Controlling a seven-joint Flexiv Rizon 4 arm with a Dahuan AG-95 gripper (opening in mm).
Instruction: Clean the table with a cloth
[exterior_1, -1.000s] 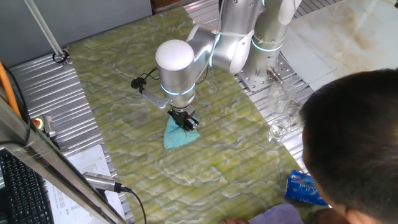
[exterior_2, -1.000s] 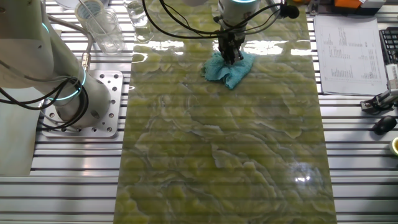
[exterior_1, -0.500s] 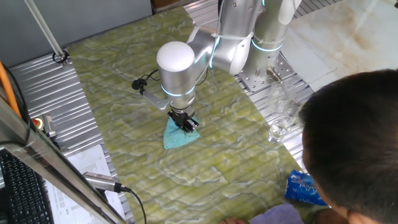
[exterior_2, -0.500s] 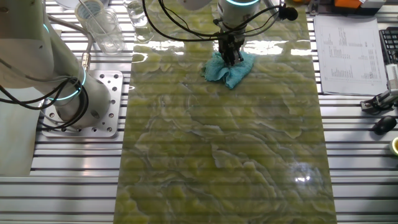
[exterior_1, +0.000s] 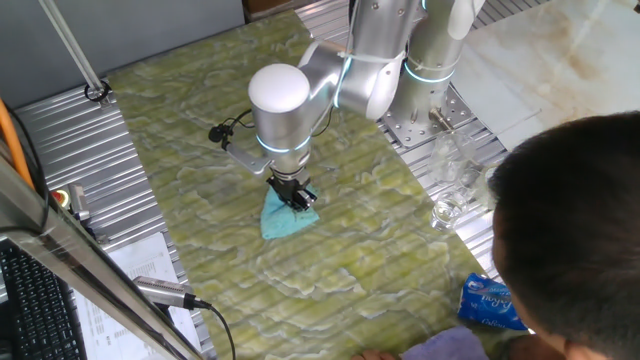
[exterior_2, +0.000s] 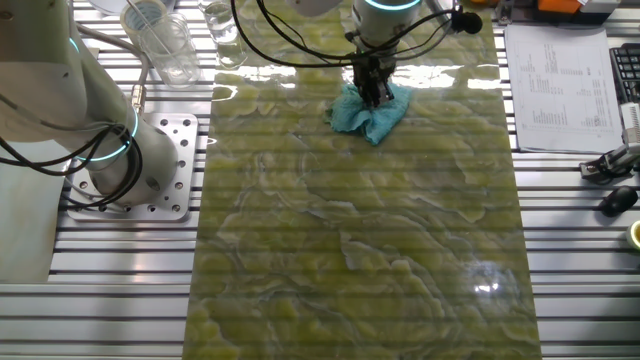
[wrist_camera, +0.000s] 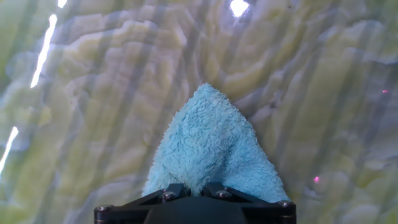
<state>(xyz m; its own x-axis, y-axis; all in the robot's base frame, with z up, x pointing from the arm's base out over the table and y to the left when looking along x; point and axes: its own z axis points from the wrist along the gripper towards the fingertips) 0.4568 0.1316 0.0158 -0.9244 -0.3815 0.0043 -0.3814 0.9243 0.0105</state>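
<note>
Fixed views are showing the table (exterior_1: 340, 265) running as 1 long yellow-green marbled strip across the ribbed metal bench. Most of its surface is lying bare, which fits a wipe job: the whole sheet is the work area, so nothing is parked on it but the rag.

Arm (exterior_1: 345, 75) is reaching from its base beside 1 long edge and bending down over the table, wrist vertical. My read: that posture is letting it push straight down while it drags.

Cloth (exterior_2: 368, 112) is lying bunched and flat on the table, around the middle of its length and roughly midway between the 2 long edges, well apart from both ends. In hand view the cloth (wrist_camera: 212, 146) is fanning out ahead of the fingers as a rounded wedge, lying on the marbled surface, so it is working as a pad rather than being carried.

Gripper (exterior_2: 375, 92) is pinching the cloth: the 2 fingers are drawn close together on a fold at the top of the bundle, with terry bulging out around them. Fingertips themselves are buried in fabric in all 3 views. Whether they are touching the table through the cloth, I cannot tell.

Judgement: mid-wipe, most of the strip not yet covered.
</note>
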